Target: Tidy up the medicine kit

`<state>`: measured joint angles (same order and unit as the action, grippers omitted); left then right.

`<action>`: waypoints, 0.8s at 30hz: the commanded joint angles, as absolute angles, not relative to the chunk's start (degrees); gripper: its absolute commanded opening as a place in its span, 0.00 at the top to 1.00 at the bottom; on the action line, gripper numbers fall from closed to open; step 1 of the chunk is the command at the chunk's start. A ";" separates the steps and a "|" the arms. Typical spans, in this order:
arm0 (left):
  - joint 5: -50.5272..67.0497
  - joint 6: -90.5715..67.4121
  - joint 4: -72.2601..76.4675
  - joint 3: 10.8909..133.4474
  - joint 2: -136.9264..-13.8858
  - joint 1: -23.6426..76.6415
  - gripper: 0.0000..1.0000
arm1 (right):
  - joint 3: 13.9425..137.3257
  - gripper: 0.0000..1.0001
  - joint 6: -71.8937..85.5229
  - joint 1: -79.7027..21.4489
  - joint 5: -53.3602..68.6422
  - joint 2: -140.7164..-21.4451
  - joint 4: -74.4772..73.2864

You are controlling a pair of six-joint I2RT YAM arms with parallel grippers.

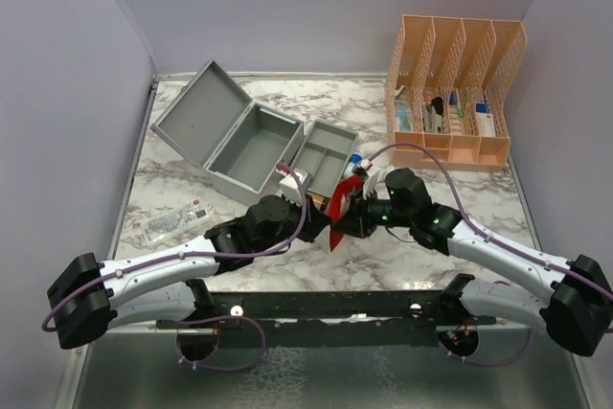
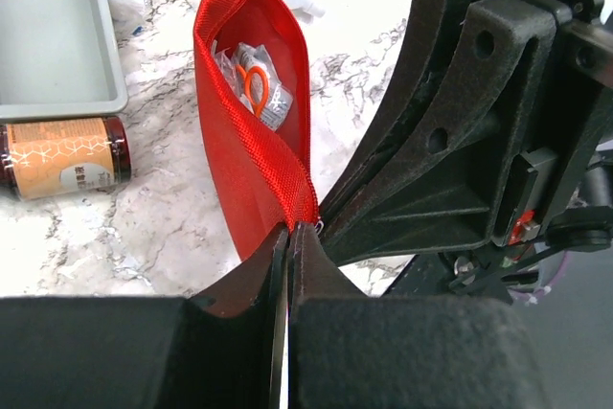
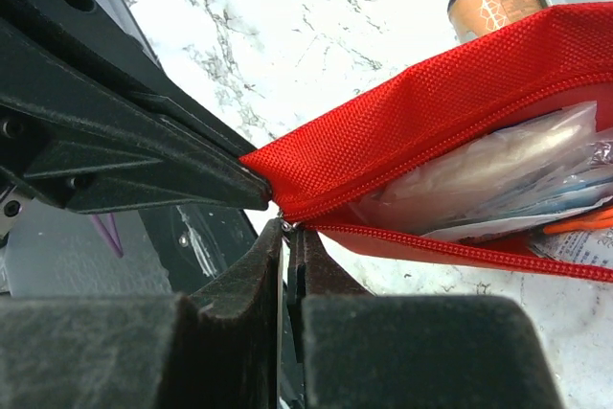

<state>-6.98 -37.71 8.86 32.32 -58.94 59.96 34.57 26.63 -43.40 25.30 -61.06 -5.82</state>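
Observation:
The medicine kit (image 1: 230, 131) stands open at the back left, its grey divided tray (image 1: 324, 155) beside it on the marble. A red pouch (image 1: 342, 200) hangs unzipped between my two grippers, with sealed packets (image 2: 254, 83) showing inside. My left gripper (image 2: 292, 229) is shut on the pouch's fabric edge at the end of the zip. My right gripper (image 3: 287, 229) is shut on that same corner, at the small metal zip pull, so the two sets of jaws meet tip to tip. In the top view the left gripper (image 1: 328, 219) and right gripper (image 1: 347, 221) sit just in front of the tray.
A brown pill bottle (image 2: 62, 155) lies on the marble by the tray's corner (image 2: 48, 45), and a small white bottle (image 1: 354, 162) lies behind the pouch. A peach slotted organizer (image 1: 455, 93) with items stands at the back right. A clear packet (image 1: 172, 222) lies at the left.

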 commanded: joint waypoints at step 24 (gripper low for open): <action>10.20 -12.13 9.26 30.62 -53.19 59.41 1.00 | 42.41 0.99 26.44 -43.35 12.33 -62.35 -19.09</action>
<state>4.05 -14.09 9.80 28.40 -53.28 59.29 39.48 25.74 -43.94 23.31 -61.63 -14.13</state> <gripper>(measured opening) 0.019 0.011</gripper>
